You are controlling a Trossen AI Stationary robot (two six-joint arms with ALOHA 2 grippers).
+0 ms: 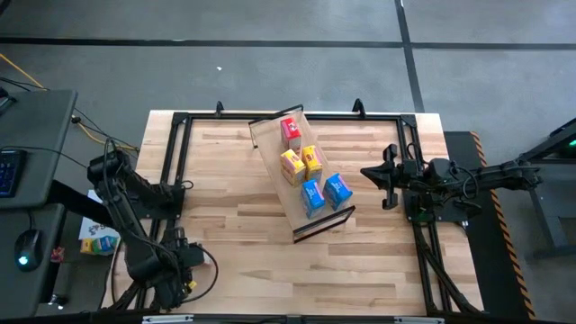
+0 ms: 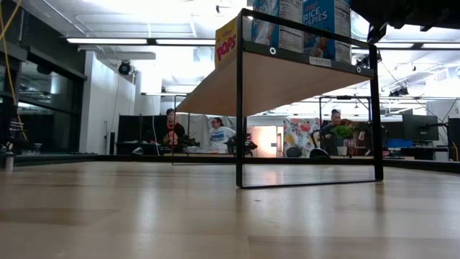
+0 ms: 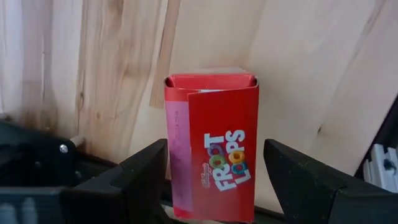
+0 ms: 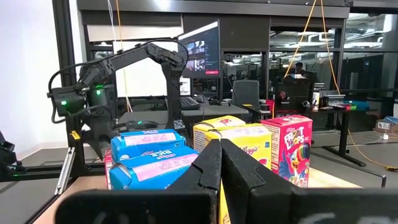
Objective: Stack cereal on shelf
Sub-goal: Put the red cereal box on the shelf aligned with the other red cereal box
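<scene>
A red cereal box (image 3: 214, 146) is held above the tabletop near the table's near left corner. My left gripper (image 3: 214, 177) points down and holds it, one finger on each side of the box. Both fingers grip the box. In the high view the left gripper (image 1: 180, 261) hides this box. The shelf (image 1: 270, 144) lies slantwise mid-table and carries a red box (image 1: 290, 131), two yellow ones (image 1: 301, 164) and two blue ones (image 1: 324, 192). My right gripper (image 1: 389, 175) waits shut, right of the shelf.
A black metal frame (image 1: 180, 121) runs along the table's edges. Bare wood (image 1: 270, 270) lies between the left gripper and the shelf. A small colourful box (image 1: 99, 241) sits off the table's left side. People sit in the room behind (image 2: 215, 133).
</scene>
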